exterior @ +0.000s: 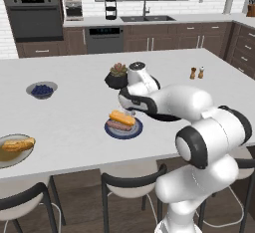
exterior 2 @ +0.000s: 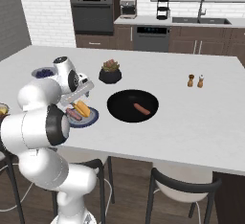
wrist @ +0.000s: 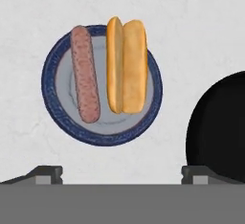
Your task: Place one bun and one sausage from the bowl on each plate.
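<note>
A golden split bun (wrist: 126, 65) and brown sausage (wrist: 85, 73) are lying on the blue-rimmed plate (wrist: 50, 96) beside the wide black bowl (exterior 2: 119, 108), where one sausage (exterior 2: 141, 108) is being left; the gripper (wrist: 122, 173) is being held released above.

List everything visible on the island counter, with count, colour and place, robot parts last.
blue-rimmed plate: one, grey centre, under the hand.
sausage: one, brown, on that plate.
bun: one, golden, beside that sausage.
bowl: one, black, right of the plate.
sausage in bowl: one, brown.
second plate: one, pale, far left edge.
second bun: one, golden, on it.
berry bowl: one, blue-grey.
plant pot: one, black.
shakers: two, brown.
gripper: one, open, above the blue-rimmed plate.
</note>
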### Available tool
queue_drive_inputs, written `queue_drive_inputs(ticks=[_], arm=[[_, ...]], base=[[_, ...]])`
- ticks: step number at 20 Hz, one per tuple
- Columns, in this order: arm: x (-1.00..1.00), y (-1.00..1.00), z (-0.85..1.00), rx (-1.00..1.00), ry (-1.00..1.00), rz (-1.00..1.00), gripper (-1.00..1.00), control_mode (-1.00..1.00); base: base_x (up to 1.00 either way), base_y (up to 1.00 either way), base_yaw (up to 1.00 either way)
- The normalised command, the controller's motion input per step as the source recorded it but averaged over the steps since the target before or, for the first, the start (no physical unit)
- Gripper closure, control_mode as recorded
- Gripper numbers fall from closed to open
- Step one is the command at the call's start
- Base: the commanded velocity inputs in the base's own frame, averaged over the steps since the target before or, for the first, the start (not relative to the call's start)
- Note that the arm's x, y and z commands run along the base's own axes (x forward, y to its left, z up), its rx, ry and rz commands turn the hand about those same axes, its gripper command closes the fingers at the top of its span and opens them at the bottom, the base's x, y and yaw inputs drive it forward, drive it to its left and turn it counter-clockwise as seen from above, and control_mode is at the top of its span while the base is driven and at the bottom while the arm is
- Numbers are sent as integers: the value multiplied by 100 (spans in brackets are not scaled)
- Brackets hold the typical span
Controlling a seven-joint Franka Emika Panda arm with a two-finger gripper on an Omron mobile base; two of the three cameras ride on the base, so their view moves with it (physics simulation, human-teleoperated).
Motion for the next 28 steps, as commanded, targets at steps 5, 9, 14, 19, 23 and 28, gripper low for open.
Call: queue_drive_inputs(ticks=[5, 9, 14, 19, 23, 28], arm=[[0, -89, 30, 2, 1, -5, -100, -100], [0, -97, 16, 6, 0, -5, -100, -100], [0, -91, 15, 5, 0, -5, -100, -100], [0, -82, 19, 6, 0, -4, -100, -100], [2, -56, 12, 1, 0, -1, -100, -100], [19, -30, 0, 0, 0, 0, -100, -100]], base=[[0, 0, 0], [0, 0, 0], [0, 0, 0], [0, 0, 0], [0, 0, 0], [0, 0, 0]])
